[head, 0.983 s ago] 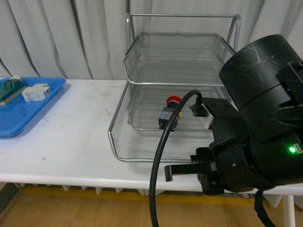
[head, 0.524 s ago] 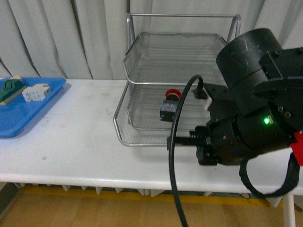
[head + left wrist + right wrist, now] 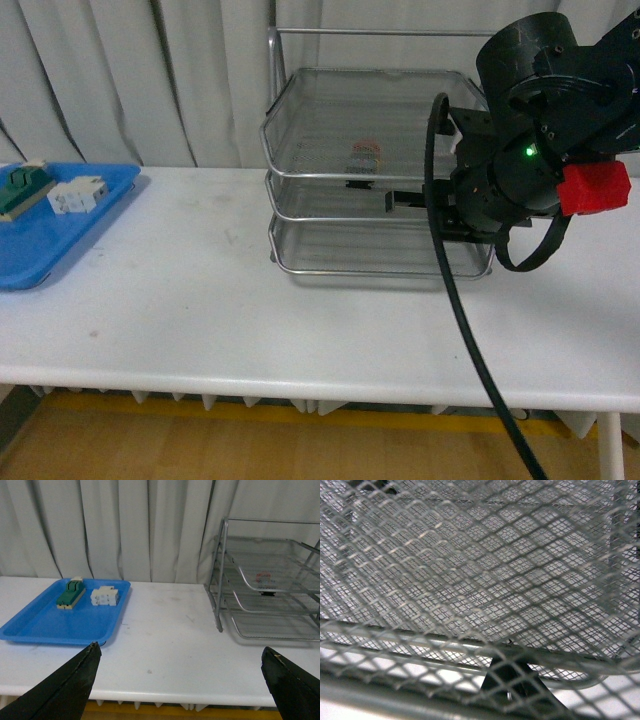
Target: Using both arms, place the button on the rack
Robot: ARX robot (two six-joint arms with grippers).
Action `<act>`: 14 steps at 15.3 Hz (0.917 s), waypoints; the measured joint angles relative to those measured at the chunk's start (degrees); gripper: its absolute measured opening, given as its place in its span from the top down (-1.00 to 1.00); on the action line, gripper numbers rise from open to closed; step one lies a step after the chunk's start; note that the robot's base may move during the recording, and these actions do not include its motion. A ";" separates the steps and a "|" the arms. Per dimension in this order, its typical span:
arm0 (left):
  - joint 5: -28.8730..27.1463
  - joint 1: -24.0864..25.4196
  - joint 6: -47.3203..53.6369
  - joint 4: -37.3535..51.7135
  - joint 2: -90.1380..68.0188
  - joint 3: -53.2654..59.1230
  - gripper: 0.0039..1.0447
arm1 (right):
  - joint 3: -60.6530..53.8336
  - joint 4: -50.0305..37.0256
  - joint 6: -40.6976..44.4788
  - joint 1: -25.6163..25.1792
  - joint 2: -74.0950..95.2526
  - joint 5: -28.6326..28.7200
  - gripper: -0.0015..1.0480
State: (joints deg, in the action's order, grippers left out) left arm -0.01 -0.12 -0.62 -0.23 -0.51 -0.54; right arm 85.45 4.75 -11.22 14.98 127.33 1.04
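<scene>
The silver wire rack (image 3: 300,150) stands on the white table (image 3: 180,300) against the curtain. Through its mesh shows the button (image 3: 365,158), red cap and dark body, on one of the upper tiers; which tier I cannot tell. My right gripper (image 3: 405,201) reaches in from the right and is shut on the rack's front rim. In the right wrist view the rack's mesh (image 3: 470,570) fills the frame, with one dark finger (image 3: 512,680) behind it. My left gripper (image 3: 180,652) hangs open above the table's front edge, left of the rack (image 3: 220,575), far from the button (image 3: 263,577).
A flat blue tray (image 3: 45,625) lies at the table's left end with a green-and-cream terminal block (image 3: 70,592) and a white blocky component (image 3: 104,596) on it. A thick black cable (image 3: 450,280) hangs from the right arm across the table's front right.
The right arm rose and moved away from the camera towards the curtain. The rack's middle tier went back from its extended position, and the button now shows higher and further back.
</scene>
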 joint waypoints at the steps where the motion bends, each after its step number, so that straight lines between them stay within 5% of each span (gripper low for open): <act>1: 0.02 0.00 0.00 0.00 0.00 0.00 -0.88 | 0.52 0.00 0.37 0.00 0.70 -0.07 0.97; 8: 0.02 0.00 0.00 0.00 0.00 0.00 -0.88 | -4.59 -1.25 -2.60 0.07 -2.93 1.07 0.97; 14: 0.00 0.00 0.00 0.00 0.00 0.00 -0.88 | -29.09 -8.76 -9.90 -0.81 -28.55 11.91 0.97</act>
State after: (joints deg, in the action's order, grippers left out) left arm -0.01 -0.12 -0.62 -0.23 -0.51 -0.54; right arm 56.36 -4.01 -21.12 14.17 98.78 12.95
